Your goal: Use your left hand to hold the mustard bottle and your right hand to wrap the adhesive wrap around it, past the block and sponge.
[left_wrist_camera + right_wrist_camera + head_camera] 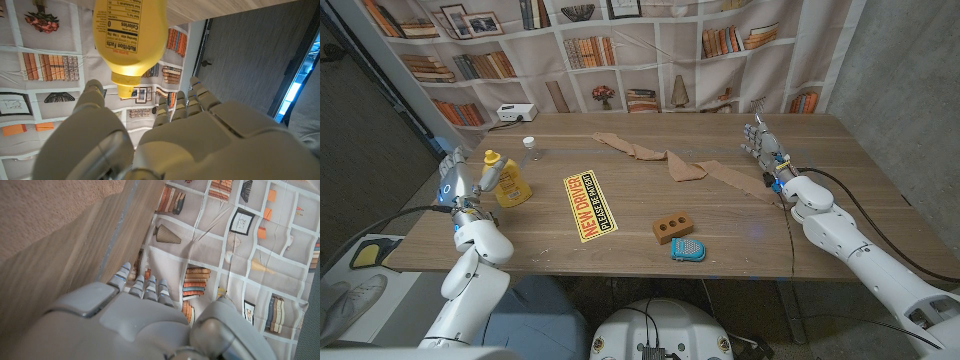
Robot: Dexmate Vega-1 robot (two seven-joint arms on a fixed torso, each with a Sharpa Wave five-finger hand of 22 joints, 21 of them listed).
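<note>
The yellow mustard bottle (512, 183) stands upright at the table's left side. My left hand (463, 184) is right beside it, fingers apart and holding nothing. In the left wrist view the bottle (131, 36) sits just beyond my spread fingers (95, 95), and I cannot tell if they touch it. The tan adhesive wrap (672, 162) lies in a long crumpled strip across the table's far middle. My right hand (764, 148) stands open at the strip's right end, and the wrap (50, 205) lies beside it. The brown block (673, 227) and blue sponge (687, 249) lie near the front edge.
A yellow warning sign (590, 205) lies flat between the bottle and the block. A small clear capped bottle (530, 144) and a white device (515, 113) are at the far left. A bookshelf backdrop hangs behind the table (820, 140).
</note>
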